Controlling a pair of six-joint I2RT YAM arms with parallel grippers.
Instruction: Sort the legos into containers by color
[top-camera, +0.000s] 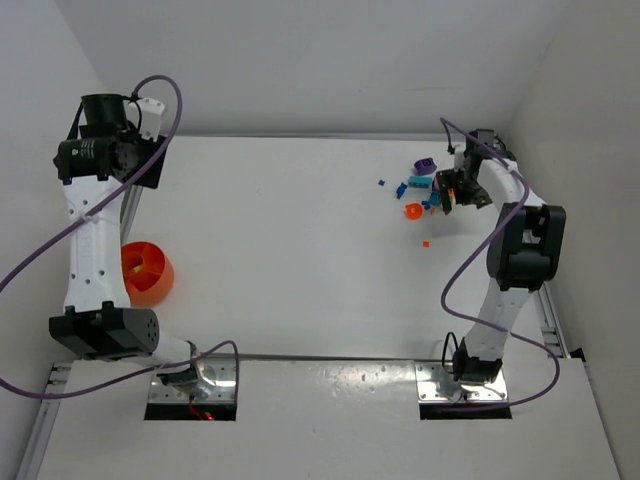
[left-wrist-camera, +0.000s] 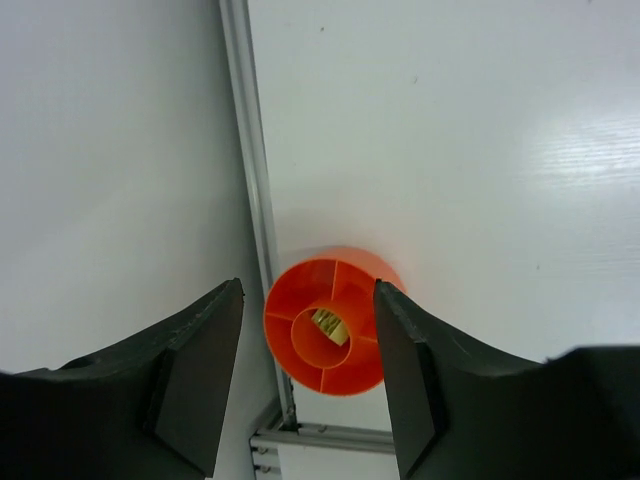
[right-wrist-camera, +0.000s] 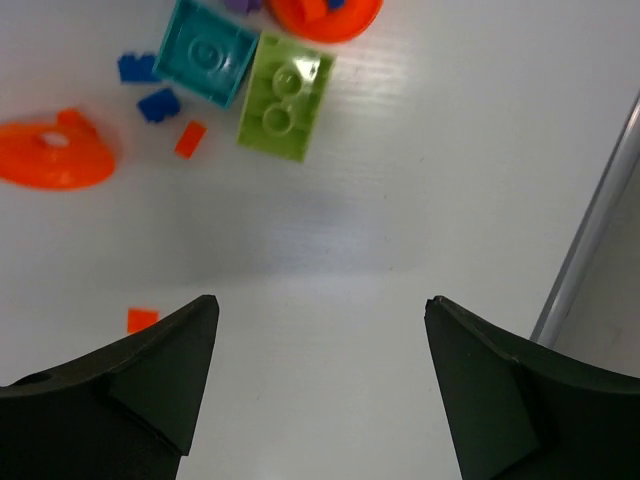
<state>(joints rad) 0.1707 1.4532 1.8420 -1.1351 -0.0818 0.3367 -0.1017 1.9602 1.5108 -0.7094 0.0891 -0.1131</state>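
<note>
- While the left gripper is held high over the bowl, its jaws are spread with nothing between them — open and empty.
- The bowl is orange and round, divided by spokes around a centre ring, and a pale yellow piece is lodged in that ring.
- From above, the bowl is seen near the left edge of the table, just beside the left arm and well apart from the legos.
- The legos are scattered at the far right of the table, close to the right gripper.
- The right gripper's jaws are spread wide over bare table — open, with nothing gripped.
- Just beyond its fingers, a cyan brick and a green brick are laid touching, side by side.
- To their left, two blue bits and a curved orange piece are seen.
- Two small orange bits are spread out nearer the left finger.
- A round orange piece is cut off by the top edge of the right wrist view.
</note>
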